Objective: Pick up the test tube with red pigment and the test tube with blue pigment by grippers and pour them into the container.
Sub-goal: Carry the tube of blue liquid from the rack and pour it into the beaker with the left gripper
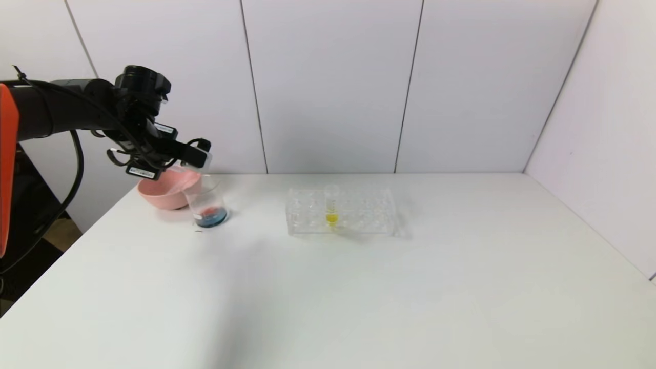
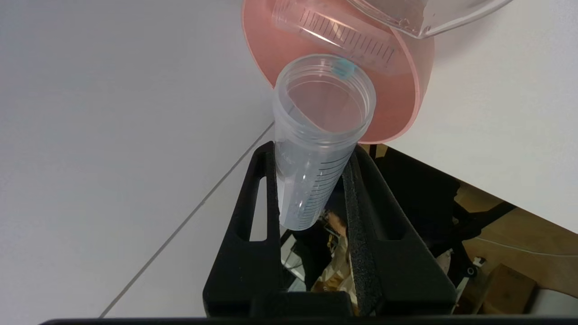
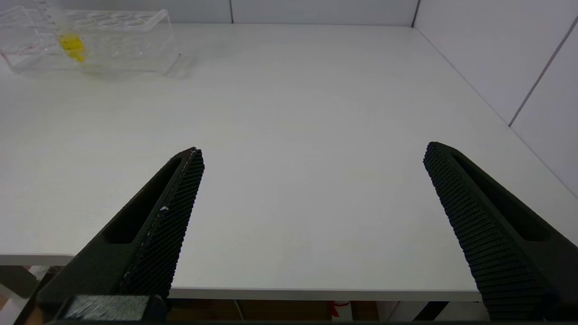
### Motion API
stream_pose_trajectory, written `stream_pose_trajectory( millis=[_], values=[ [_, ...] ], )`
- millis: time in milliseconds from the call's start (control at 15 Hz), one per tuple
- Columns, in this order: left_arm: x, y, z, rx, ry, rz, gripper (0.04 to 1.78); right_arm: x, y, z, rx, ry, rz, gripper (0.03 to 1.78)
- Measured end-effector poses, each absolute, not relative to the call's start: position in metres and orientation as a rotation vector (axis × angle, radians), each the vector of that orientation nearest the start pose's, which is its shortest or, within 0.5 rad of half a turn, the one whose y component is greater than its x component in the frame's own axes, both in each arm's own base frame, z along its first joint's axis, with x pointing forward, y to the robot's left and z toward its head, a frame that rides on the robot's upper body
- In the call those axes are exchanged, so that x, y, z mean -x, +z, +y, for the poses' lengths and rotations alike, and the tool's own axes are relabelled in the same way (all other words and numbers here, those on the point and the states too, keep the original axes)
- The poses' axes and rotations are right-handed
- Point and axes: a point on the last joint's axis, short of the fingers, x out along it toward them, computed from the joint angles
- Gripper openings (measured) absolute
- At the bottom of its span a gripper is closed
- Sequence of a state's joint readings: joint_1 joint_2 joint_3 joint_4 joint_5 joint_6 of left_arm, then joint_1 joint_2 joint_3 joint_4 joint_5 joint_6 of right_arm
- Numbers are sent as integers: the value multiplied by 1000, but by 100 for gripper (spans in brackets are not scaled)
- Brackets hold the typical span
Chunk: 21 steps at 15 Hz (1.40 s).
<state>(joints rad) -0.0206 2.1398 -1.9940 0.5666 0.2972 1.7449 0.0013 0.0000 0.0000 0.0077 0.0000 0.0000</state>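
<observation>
My left gripper (image 1: 197, 156) hangs at the table's far left, above the container (image 1: 207, 202) and the pink bowl (image 1: 164, 195). It is shut on a tilted clear graduated test tube (image 2: 316, 135), mouth pointing away from the wrist. That tube looks empty apart from a blue drop at its rim, so I take it for the test tube with blue pigment. The container, a clear beaker, holds blue liquid with a red patch. A second clear graduated tube (image 2: 343, 36) lies in the bowl (image 2: 397, 113); no colour shows in it. My right gripper (image 3: 314, 151) is open over the table's near edge.
A clear tube rack (image 1: 359, 210) stands mid-table at the back with one yellow-liquid tube (image 1: 332, 205) upright in it. White walls close the back and right sides. The beaker's rim (image 2: 420, 18) lies just past the bowl in the left wrist view.
</observation>
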Motion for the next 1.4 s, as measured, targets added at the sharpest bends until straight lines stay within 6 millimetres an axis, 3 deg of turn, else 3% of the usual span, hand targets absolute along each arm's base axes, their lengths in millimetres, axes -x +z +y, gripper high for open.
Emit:
stream_pose_trajectory(
  millis=[933, 1133, 1400],
  values=[
    [-423, 237, -6, -1730, -399, 747, 44, 23, 75, 0, 0, 1, 8, 177],
    [-421, 242, -4, -1590, -334, 735, 44, 23, 75, 0, 0, 1, 8, 177],
    [-415, 252, 0, -1253, -294, 654, 44, 23, 75, 0, 0, 1, 8, 177]
  ],
)
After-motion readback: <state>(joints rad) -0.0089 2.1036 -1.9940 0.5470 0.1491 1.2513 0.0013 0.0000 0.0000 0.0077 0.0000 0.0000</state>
